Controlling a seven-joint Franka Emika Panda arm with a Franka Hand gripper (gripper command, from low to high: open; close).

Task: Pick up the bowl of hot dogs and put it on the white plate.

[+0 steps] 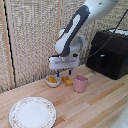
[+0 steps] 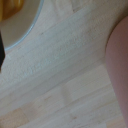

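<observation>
In the exterior view, you are seeing the gripper [image 1: 63, 73] hanging over the far part of the wooden table [image 1: 95, 102], its two blue-tipped fingers pointing down and standing spread apart, pinching nothing. The hot dog bowl [image 1: 52, 80] is sitting just below and slightly to the exterior view's left of the jaws, with one fingertip reaching down at its far rim; contact cannot be confirmed. The hot dogs [image 1: 51, 78] are lying inside it. A loose orange piece [image 1: 67, 80] is lying just beside the bowl, with a pink cup [image 1: 80, 83] further right. The white plate [image 1: 32, 112] is lying near, well apart from the bowl.

In the wrist view, you are seeing a curved white bowl rim [image 2: 27, 27], blurred, and a pink blur [image 2: 119, 65].
</observation>
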